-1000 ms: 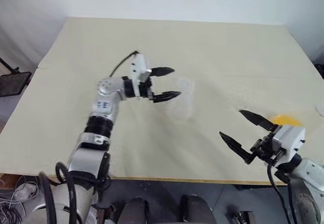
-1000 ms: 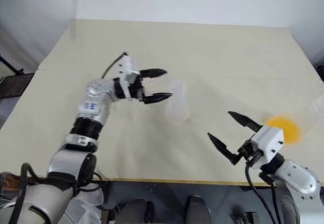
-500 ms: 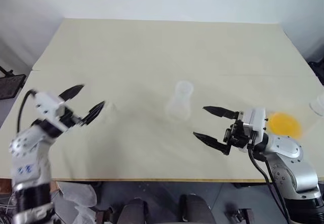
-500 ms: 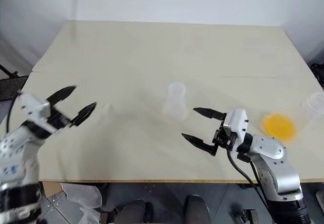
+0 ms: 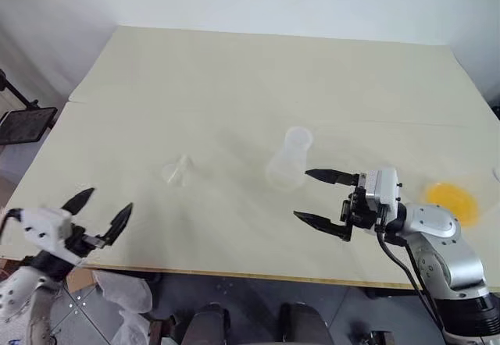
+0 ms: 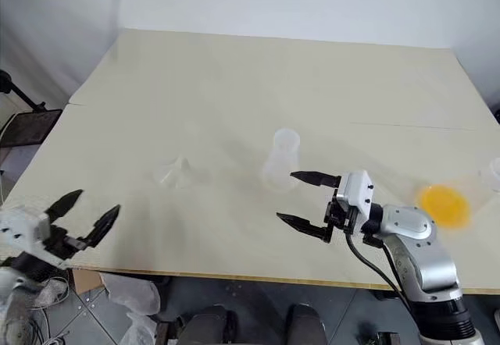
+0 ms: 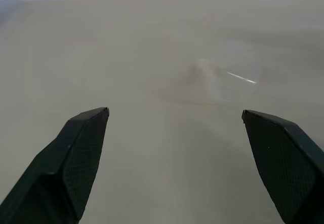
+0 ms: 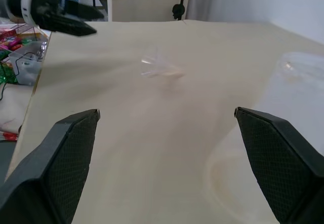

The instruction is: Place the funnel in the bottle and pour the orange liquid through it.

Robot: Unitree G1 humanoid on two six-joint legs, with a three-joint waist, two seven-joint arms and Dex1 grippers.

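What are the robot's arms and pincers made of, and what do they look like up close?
Each arm ends in a white box-shaped wrist block carrying two black, pointed fingers. The right gripper sits on a silver-grey rounded metal arm with black joint rings, and a black cable loops down from its wrist. The left gripper has the same white block. Seen close, the fingers' inner faces carry a fine cross-hatched grip texture.

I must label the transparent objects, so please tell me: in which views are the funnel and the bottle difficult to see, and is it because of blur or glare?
Left eye view: the funnel is a faint outline against the pale table, the bottle slightly clearer. Left wrist view: the funnel is soft and hazy, with one bright glare streak. Right wrist view: the funnel is blurred and the bottle out of focus at the edge.
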